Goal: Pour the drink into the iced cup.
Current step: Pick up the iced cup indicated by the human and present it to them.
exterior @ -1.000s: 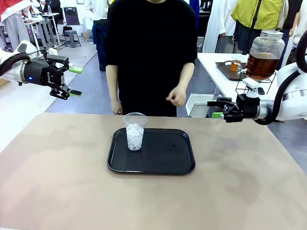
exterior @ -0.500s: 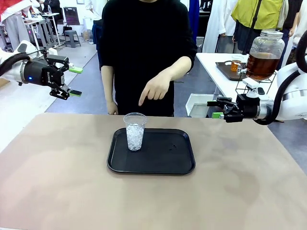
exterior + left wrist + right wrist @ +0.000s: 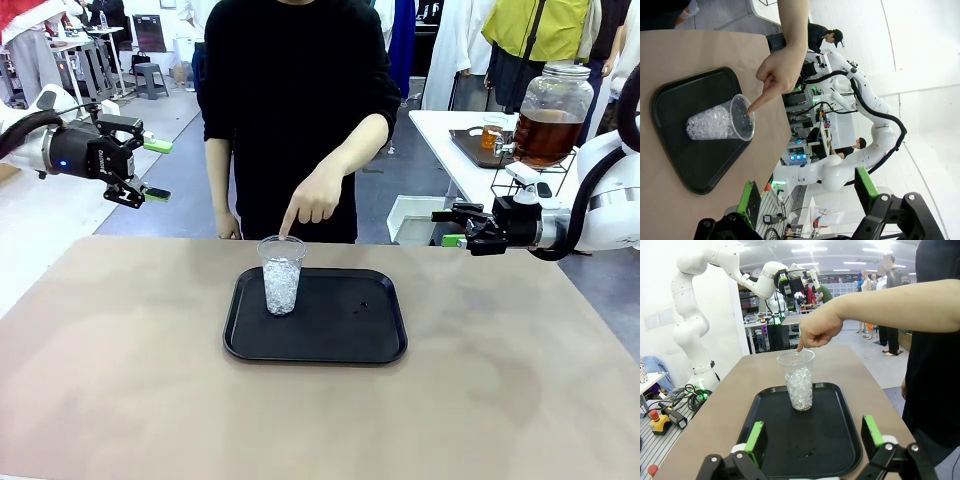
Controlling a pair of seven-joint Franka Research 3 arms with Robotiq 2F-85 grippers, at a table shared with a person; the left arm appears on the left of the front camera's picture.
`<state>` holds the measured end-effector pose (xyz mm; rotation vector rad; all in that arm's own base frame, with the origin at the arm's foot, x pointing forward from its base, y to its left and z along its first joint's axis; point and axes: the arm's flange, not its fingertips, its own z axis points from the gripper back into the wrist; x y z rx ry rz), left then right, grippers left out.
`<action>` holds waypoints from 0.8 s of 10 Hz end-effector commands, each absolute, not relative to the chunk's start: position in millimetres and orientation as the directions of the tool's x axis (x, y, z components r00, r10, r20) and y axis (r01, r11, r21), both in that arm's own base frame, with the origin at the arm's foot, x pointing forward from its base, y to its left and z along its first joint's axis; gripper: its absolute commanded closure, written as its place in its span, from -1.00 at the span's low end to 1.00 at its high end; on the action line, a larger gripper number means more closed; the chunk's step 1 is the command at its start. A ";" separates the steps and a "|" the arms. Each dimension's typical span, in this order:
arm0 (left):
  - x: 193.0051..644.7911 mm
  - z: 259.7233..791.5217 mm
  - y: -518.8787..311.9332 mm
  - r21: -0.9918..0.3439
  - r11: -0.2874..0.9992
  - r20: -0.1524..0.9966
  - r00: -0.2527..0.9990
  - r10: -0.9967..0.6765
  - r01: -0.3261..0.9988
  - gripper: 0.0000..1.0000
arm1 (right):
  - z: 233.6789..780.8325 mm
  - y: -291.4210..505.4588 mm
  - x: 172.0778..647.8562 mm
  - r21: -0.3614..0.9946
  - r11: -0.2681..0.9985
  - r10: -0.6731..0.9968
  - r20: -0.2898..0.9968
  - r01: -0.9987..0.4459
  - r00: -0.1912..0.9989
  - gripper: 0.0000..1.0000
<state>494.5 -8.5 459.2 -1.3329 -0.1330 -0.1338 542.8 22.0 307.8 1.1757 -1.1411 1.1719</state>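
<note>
The iced cup (image 3: 281,274), clear plastic and about three-quarters full of ice, stands upright on the left part of a black tray (image 3: 340,345). A person's hand (image 3: 312,200) points one finger down at its rim. The drink (image 3: 545,135), amber-brown, sits in a glass dispenser jar on a side table at the far right. My left gripper (image 3: 158,170) hovers open, high at the far left. My right gripper (image 3: 446,228) is open beyond the table's far right edge, below the jar. The right wrist view shows the cup (image 3: 715,122) (image 3: 799,380) between open, empty fingers (image 3: 750,202) (image 3: 757,440).
The person in black stands at the far side, right behind the tray. A second table (image 3: 460,125) at the back right carries the jar on a wire stand and a dark tray with a small cup. Bare brown tabletop (image 3: 120,380) surrounds the black tray.
The person's hand has come up from waist height and moved left, and now points down at the cup's rim. Neither arm has moved.
</note>
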 end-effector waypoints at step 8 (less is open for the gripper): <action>493.6 459.9 -7.7 -0.937 0.247 0.246 0.969 -0.034 0.246 -1.00 | 311.7 23.8 544.5 0.064 0.025 0.054 0.996 -0.998 0.066 -1.00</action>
